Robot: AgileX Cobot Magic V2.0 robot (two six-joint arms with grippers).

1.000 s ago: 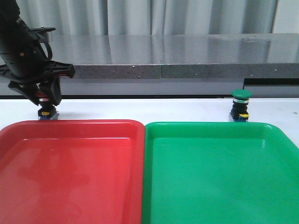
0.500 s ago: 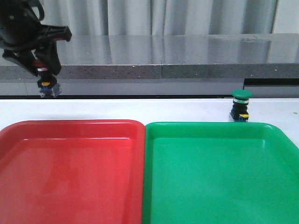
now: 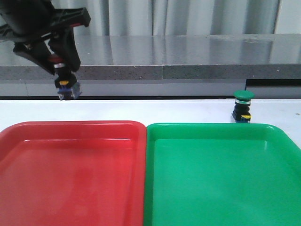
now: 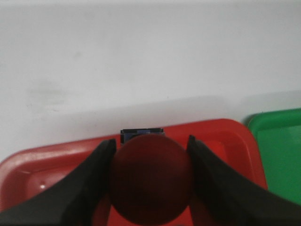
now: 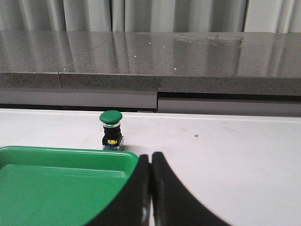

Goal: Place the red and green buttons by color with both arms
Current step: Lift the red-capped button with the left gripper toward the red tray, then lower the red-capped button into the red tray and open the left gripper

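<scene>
My left gripper is shut on the red button and holds it in the air above the far left edge of the red tray. In the left wrist view the red cap fills the gap between the fingers, over the red tray's rim. The green button stands upright on the white table behind the green tray; it also shows in the right wrist view. My right gripper is shut and empty, near the green tray's corner. It is out of the front view.
The red and green trays lie side by side and touch at the front of the white table. A grey stone ledge runs along the back of the table. A small dark speck lies on the table right of the green button.
My left gripper has lifted the red button off the table behind the red tray, raised it, and then carried it to the right. The green button and the trays have not moved.
</scene>
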